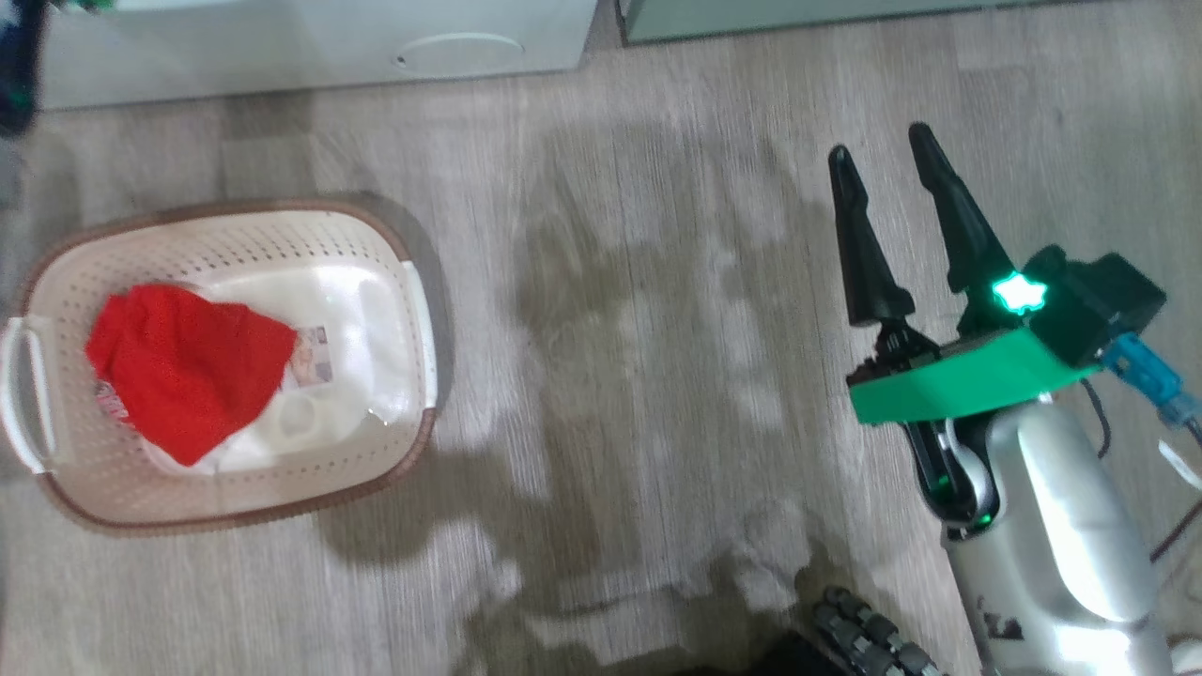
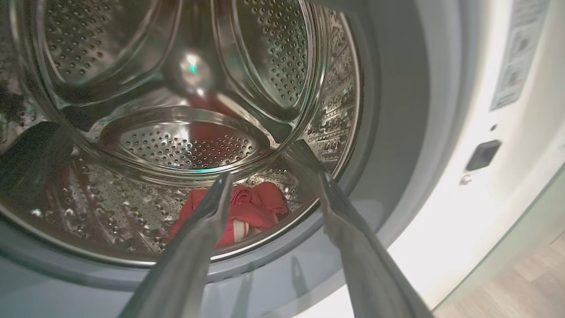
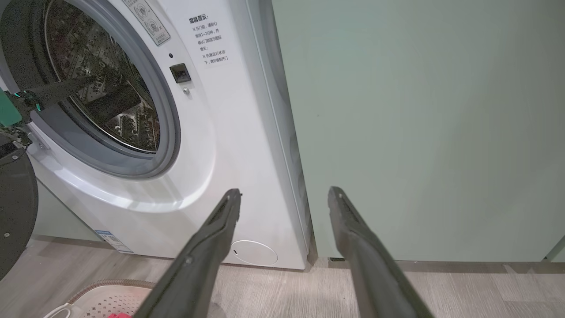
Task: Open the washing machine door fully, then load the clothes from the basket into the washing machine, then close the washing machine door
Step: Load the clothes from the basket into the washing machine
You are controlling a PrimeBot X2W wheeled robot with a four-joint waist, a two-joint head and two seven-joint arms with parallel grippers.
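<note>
Pale wood floor (image 1: 657, 376) underneath. The left pincer (image 2: 271, 174) is hanging wide and empty at the washing machine (image 3: 212, 145) drum mouth, with red clothes (image 2: 254, 207) lying crumpled inside. The right pincer (image 1: 880, 143) is gaping wide, gripping nothing. Another red garment (image 1: 183, 371) is sitting in the basket (image 1: 376, 235).

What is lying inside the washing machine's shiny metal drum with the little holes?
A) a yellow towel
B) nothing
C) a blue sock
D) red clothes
D: a bright red fabric garment lies on the floor of the perforated steel drum, just beyond the open left gripper.
</note>
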